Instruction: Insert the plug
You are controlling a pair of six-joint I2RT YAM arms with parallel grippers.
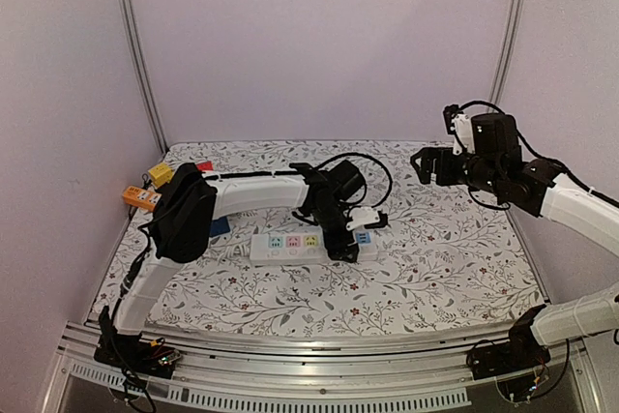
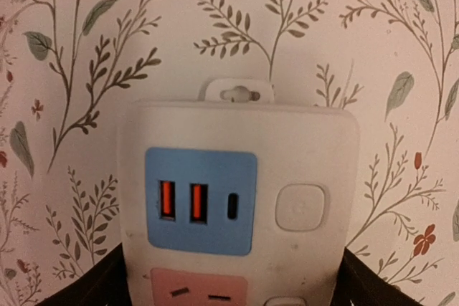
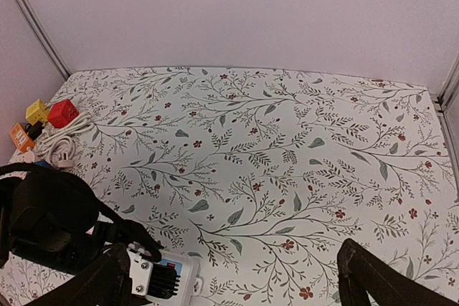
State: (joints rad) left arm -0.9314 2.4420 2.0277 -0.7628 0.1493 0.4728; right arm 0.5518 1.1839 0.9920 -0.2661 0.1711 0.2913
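Note:
A white power strip [image 1: 290,245] lies in the middle of the table, with green, pink and yellow socket panels and a blue USB panel [image 2: 201,202] at its right end. My left gripper [image 1: 343,242] reaches down over that end. Its black fingers [image 2: 97,284] stand open at both long sides of the strip. A coiled white cord with a white plug [image 3: 63,147] lies at the far left of the table, apart from both grippers. My right gripper [image 1: 430,166] hangs high at the right, open, with nothing between its fingers [image 3: 380,277].
Red [image 3: 63,112], yellow [image 3: 36,111] and orange [image 3: 20,136] blocks sit by the left wall, near the cord. A blue item [image 1: 221,226] lies beside the left arm. A black cable loops behind the left wrist [image 1: 372,166]. Flowered cloth covers the table [image 1: 435,268].

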